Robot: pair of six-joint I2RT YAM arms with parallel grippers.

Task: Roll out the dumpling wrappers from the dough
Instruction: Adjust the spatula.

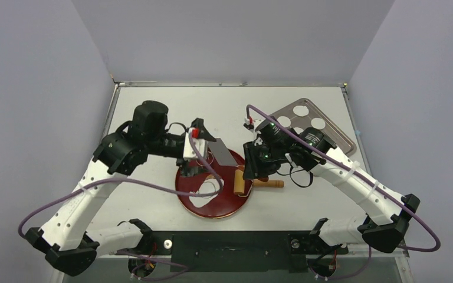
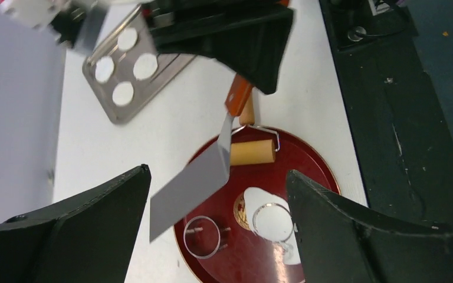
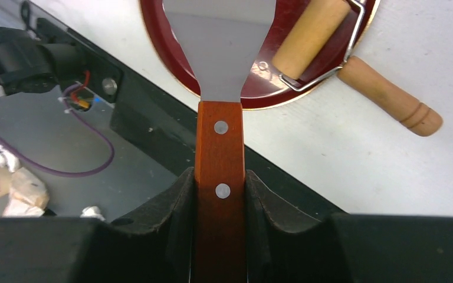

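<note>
The dough (image 2: 255, 196) is a thin white ragged sheet on a round red board (image 2: 318, 171), with a clear ring cutter (image 2: 272, 204) standing on it. A second ring cutter (image 2: 202, 217) stands on bare board behind the dough. Several round dumpling wrappers (image 2: 145, 66) lie on a metal tray (image 2: 115, 112). My left gripper (image 2: 218, 172) hangs open above the board, holding nothing. My right gripper (image 3: 219, 174) is shut on the brown handle of a metal spatula (image 3: 220, 135), whose blade (image 2: 191, 186) reaches over the board's edge. From above I see the dough (image 1: 209, 188), the left gripper (image 1: 196, 165) and the right gripper (image 1: 252, 168).
A wooden rolling pin (image 1: 239, 181) lies on the board's right edge, its handle (image 1: 271, 183) out on the table. The wrapper tray (image 1: 336, 138) sits at the back right. A black bar (image 1: 230, 242) runs along the near table edge. Grey walls enclose the table.
</note>
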